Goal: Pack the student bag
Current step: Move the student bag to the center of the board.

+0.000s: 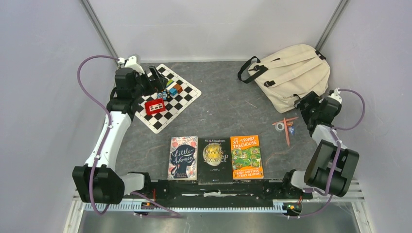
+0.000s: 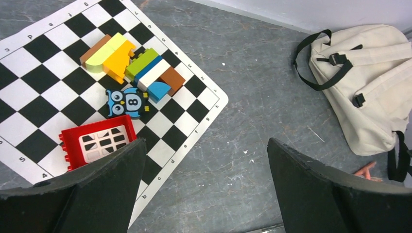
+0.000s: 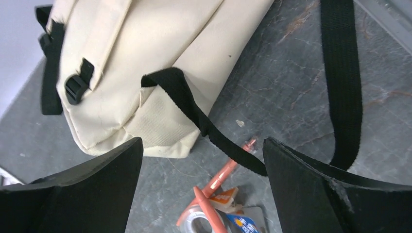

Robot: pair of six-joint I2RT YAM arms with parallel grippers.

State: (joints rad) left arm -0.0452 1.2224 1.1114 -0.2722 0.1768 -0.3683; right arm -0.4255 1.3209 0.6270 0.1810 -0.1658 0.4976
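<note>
Bag [image 1: 290, 73] flat at far right, looks closed. Right gripper [image 3: 202, 145] above its near corner, left gripper [image 2: 206, 145] over chessboard [image 2: 43, 92], both wide apart, empty. You open the bag first; keep clear of the loose strap [image 3: 192, 104]

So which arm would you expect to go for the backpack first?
Probably the right arm: the right gripper hangs open just beside the backpack, while the left gripper is over the chessboard mat, across the table.
</note>
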